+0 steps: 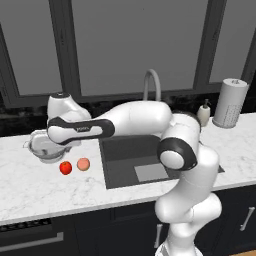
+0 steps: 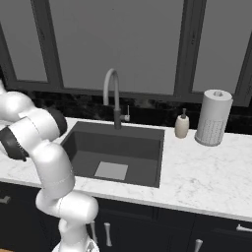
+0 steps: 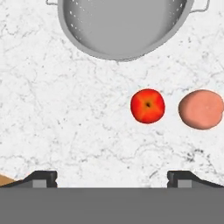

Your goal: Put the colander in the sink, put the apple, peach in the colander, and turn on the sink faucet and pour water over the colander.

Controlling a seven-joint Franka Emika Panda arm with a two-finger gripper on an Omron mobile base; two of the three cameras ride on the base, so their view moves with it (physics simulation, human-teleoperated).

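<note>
The white marble tabletop (image 1: pixel 30 185) carries the colander (image 1: pixel 44 148), the apple (image 1: pixel 65 167) and the peach (image 1: pixel 83 164) left of the sink (image 1: pixel 120 150); a soap dispenser (image 1: pixel 203 114) and paper roll (image 1: pixel 230 103) stand on its right.

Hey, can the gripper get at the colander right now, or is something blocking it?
Probably yes. The open gripper hangs over the counter close to the colander, nothing lies between them, and the apple sits off to one side.

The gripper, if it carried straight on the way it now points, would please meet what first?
Probably bare countertop: the open gripper points down at marble, with the apple slightly off-line and the colander further off.
</note>
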